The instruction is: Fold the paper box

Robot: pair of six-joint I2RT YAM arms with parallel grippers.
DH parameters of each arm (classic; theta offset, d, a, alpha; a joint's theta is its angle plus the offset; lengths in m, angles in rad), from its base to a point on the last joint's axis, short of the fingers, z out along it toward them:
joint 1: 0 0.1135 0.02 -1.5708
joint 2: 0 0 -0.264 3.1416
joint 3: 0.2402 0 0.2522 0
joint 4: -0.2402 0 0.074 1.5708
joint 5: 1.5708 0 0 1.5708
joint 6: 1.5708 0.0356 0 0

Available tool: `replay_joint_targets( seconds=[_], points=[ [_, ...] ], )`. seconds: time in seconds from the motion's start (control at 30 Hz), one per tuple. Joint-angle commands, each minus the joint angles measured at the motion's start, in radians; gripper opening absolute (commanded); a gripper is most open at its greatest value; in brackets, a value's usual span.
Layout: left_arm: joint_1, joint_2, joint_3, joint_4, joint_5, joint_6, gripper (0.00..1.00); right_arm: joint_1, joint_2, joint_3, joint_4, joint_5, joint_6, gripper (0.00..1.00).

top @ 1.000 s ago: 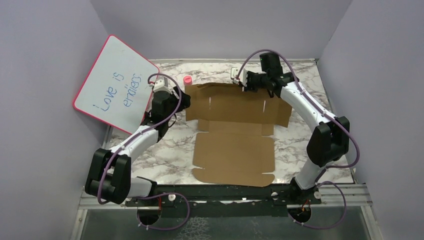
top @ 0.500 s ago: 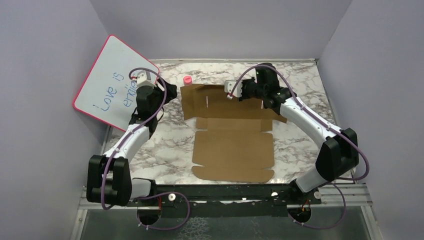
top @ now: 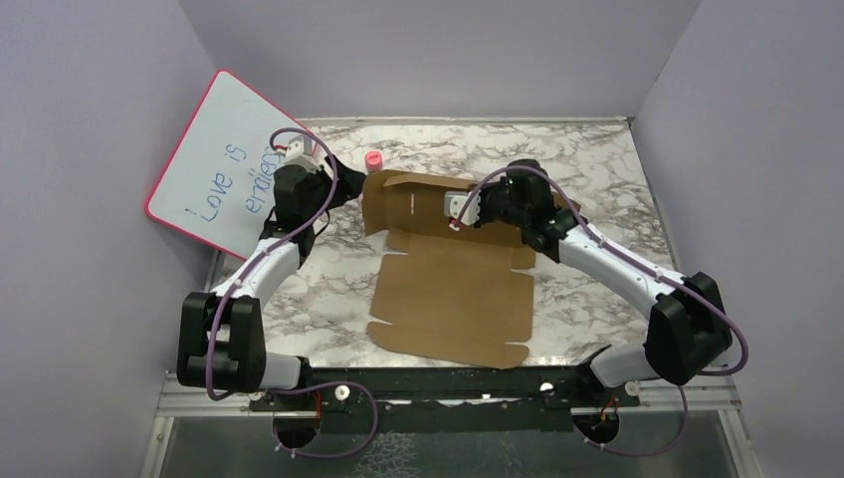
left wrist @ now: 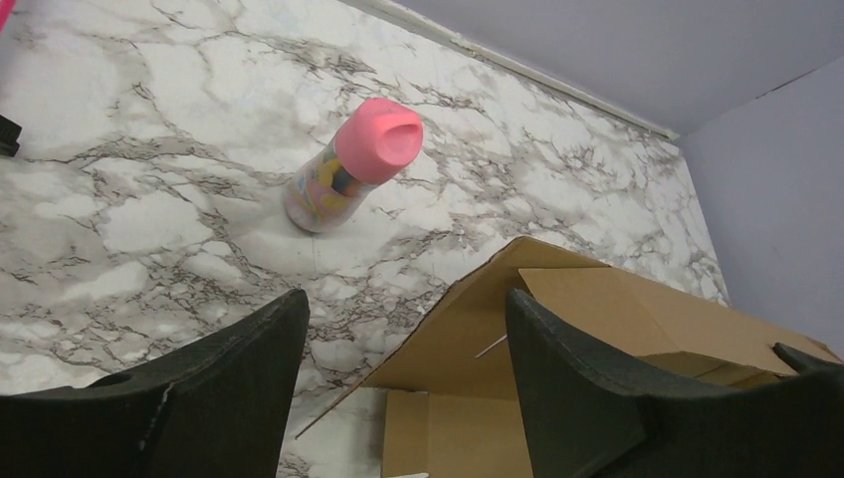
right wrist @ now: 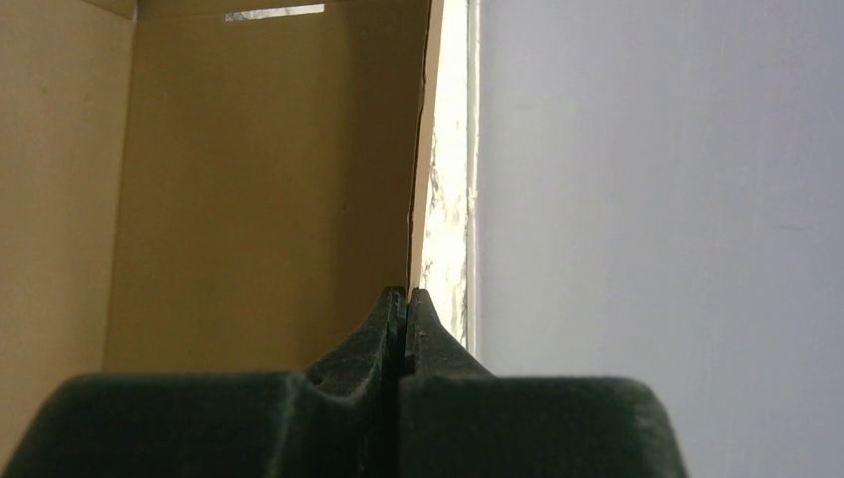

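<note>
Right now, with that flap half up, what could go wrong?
The raised flap of the paper box meets the shut right end effector only at its edge; it might slip and drop. The pink-capped bottle stands near the box and the open left end effector; either could topple it.

A pink-framed whiteboard (top: 224,159) leans tilted against the left wall, with blue handwriting that begins "Love is"; the word below is partly covered and cannot be read in full. Just right of it, toward the back of the white marble-patterned table (top: 607,164), stands a small bottle (top: 373,159) with a pink cap and what may be a multicoloured label or filling. Plain lavender walls (top: 428,60) close the table in at the back and on both sides.
</note>
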Motion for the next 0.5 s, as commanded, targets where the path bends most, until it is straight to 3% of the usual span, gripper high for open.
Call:
replay_joint_targets(
  seconds=[0.0,0.3,0.47],
  points=[
    [0.004,0.008,0.037,0.020,0.055,0.032,0.73,0.038,-0.051,-0.073,0.086,0.086,-0.003,0.01],
    [0.006,0.064,0.100,0.008,0.049,0.070,0.73,0.059,-0.086,-0.106,0.070,0.113,-0.025,0.01],
    [0.006,0.122,0.131,0.008,0.120,0.070,0.73,0.061,-0.083,-0.116,0.095,0.113,-0.032,0.01]
  ],
)
